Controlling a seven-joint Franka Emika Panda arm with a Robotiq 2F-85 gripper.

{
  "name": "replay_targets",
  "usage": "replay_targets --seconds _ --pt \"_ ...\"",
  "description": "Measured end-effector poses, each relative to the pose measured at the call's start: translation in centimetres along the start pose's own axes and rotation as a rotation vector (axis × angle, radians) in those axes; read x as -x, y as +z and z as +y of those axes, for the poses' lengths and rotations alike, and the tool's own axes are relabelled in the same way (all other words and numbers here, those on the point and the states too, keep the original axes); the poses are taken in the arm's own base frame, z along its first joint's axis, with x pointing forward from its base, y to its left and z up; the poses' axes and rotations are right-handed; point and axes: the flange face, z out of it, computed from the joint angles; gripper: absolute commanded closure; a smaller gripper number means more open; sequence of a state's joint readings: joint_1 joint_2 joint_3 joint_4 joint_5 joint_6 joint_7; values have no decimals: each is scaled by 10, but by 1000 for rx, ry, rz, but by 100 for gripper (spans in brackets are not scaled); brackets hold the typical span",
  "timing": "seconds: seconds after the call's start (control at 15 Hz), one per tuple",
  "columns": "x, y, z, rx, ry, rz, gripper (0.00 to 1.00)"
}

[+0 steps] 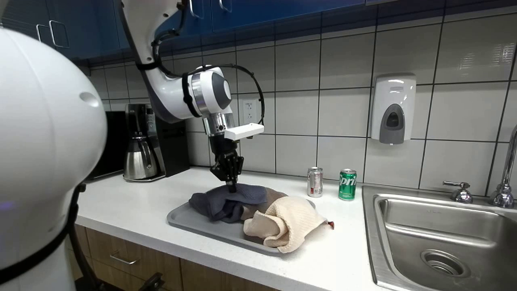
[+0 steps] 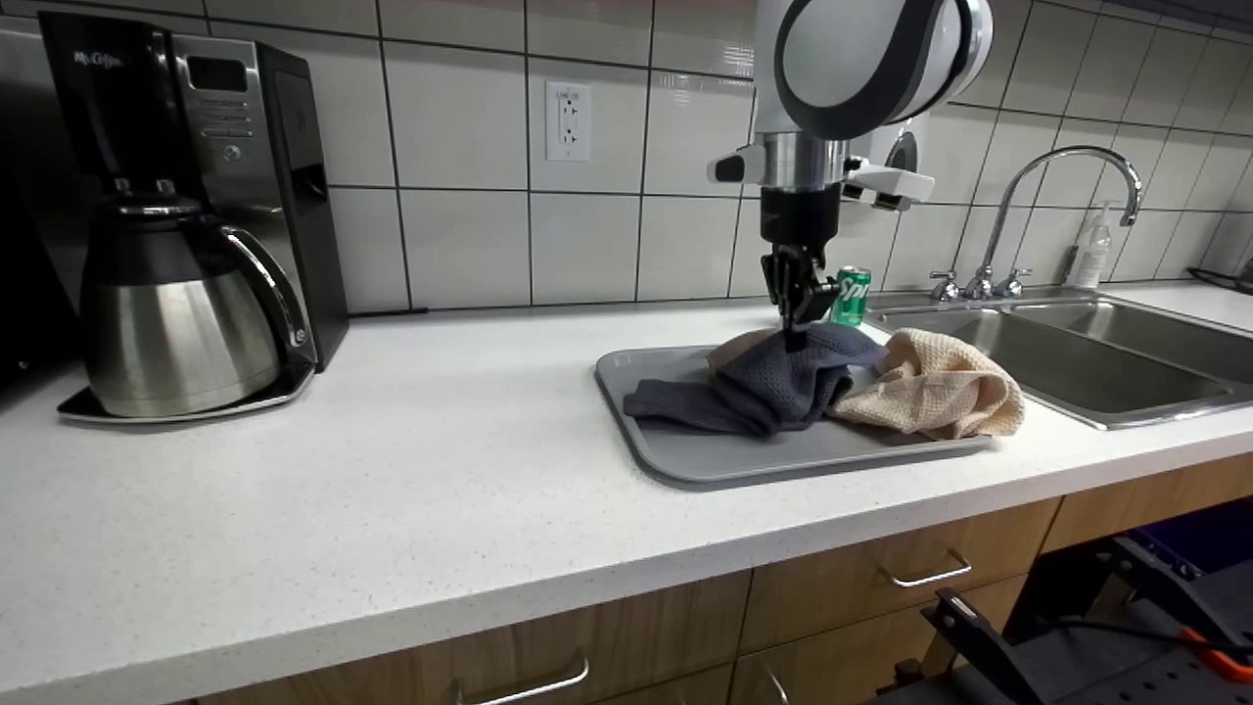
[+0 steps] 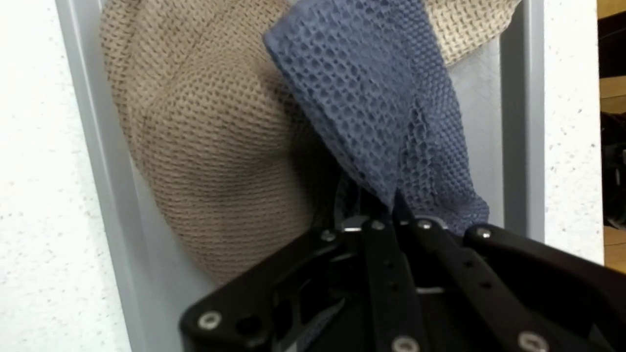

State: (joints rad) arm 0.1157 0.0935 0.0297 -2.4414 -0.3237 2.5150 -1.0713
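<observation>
My gripper (image 1: 232,186) points down over the grey tray (image 1: 202,222). In the wrist view, its fingers (image 3: 391,212) are closed together on a pinched fold of the dark blue towel (image 3: 362,83); the fingertips are hidden in the cloth. In both exterior views the blue towel (image 1: 248,195) (image 2: 798,382) is bunched on the tray, partly raised at the fingers. A brown towel (image 3: 210,137) lies beside and partly under it. A cream towel (image 1: 297,218) lies crumpled at the tray's sink-side end and hangs over the rim.
A silver can (image 1: 315,182) and a green Sprite can (image 1: 347,184) stand behind the tray near the tiled wall. A steel sink (image 1: 375,242) is beyond them. A coffee maker with a steel carafe (image 2: 186,313) stands at the opposite end. A small reddish thing (image 1: 331,224) touches the cream towel.
</observation>
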Motion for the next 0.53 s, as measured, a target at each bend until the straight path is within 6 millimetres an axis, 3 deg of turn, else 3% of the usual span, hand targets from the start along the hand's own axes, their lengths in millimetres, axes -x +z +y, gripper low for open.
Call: replay_targets --seconds 0.53 --pt "-28 21 -7 1 -54 27 99"
